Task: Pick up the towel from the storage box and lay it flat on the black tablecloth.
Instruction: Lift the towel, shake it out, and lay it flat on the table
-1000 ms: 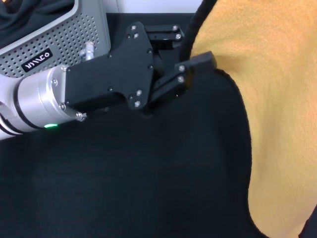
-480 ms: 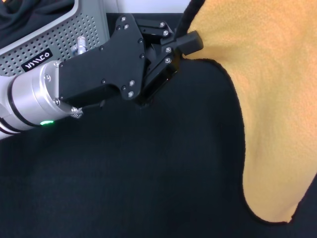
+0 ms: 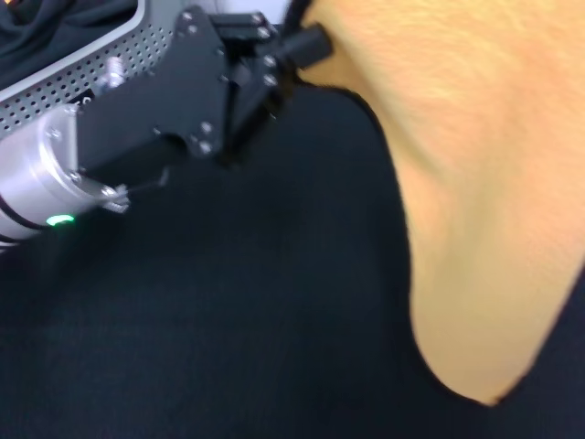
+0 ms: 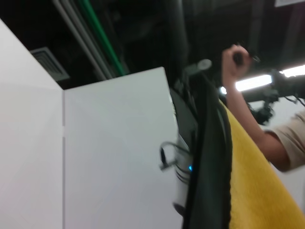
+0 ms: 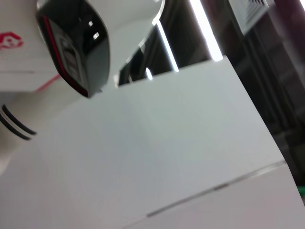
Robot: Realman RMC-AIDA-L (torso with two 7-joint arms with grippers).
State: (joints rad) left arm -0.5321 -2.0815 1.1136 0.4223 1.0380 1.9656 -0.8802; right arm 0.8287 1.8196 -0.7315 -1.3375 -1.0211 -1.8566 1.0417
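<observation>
Where left gripper [image 3: 291,57] apparently pinches towel [image 3: 475,183] edge.

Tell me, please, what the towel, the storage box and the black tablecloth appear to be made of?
The towel looks like soft terry cloth: fuzzy, matte yellow-orange pile, draping in folds. The storage box seems rigid grey plastic or painted metal, its wall perforated with small round holes. The black tablecloth looks like matte, felt-like fabric without sheen.
</observation>
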